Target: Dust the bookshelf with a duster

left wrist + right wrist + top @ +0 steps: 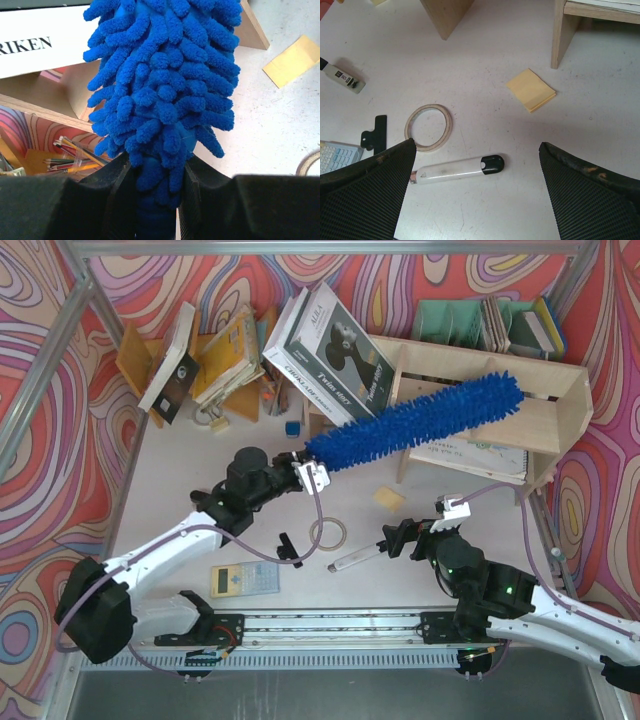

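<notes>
While the left gripper is squeezed shut on the short handle of the duster, we think the job in hand is wiping the bookshelf at the upper right of the top view. To do it well, we should press the fluffy part softly onto the wood and slide it slowly along each board, so the dust sticks to the fluff and does not fly off. We need a tight squeeze on the handle, because the duster is long and its far end could droop or twist. We should also mind the big books leaning at the upper middle, near the handle end of the fluff, since a fast swing could knock them over. The right gripper is wide open and holds nothing. It hangs over the table at the lower right, above a white marker pen, and is best left there. The duster lies slanted: its handle end is near the middle of the frame and its fluffy tip points to the upper right, across the bookshelf. Its long line runs from lower left to upper right. We cannot tell if the fluff touches the wood.
</notes>
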{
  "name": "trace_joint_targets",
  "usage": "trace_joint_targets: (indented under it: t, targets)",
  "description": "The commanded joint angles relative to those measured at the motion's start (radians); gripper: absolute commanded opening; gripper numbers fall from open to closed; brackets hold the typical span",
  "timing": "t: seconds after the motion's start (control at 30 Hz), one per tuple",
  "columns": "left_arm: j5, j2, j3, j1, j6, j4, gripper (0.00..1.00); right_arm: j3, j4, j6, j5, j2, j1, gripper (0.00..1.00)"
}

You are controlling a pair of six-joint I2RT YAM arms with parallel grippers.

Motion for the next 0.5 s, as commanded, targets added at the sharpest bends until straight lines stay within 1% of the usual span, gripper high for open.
trace_joint_targets:
  t: [0.0,0.1,0.27,0.33,0.47]
  targets:
    - [-0.009,-0.071,0.028,-0.011,-0.010,0.055,0.00,0.009,-0.005,0.010,0.023,-0.011,0.000,0.98]
    - [0.002,-0.152,0.083,-0.011,0.035,-0.035,0.00,0.008,-0.004,0.010,0.023,-0.010,0.000,0.98]
    - [0.035,-0.244,0.257,0.014,0.157,-0.273,0.00,0.006,0.000,0.008,0.020,-0.010,-0.001,0.98]
    - [0.071,-0.258,0.320,0.057,0.171,-0.331,0.00,0.006,-0.001,0.009,0.020,-0.011,-0.001,0.98]
    - [0.152,-0.251,0.400,0.188,0.158,-0.350,0.00,0.008,-0.003,0.010,0.019,-0.010,-0.001,0.98]
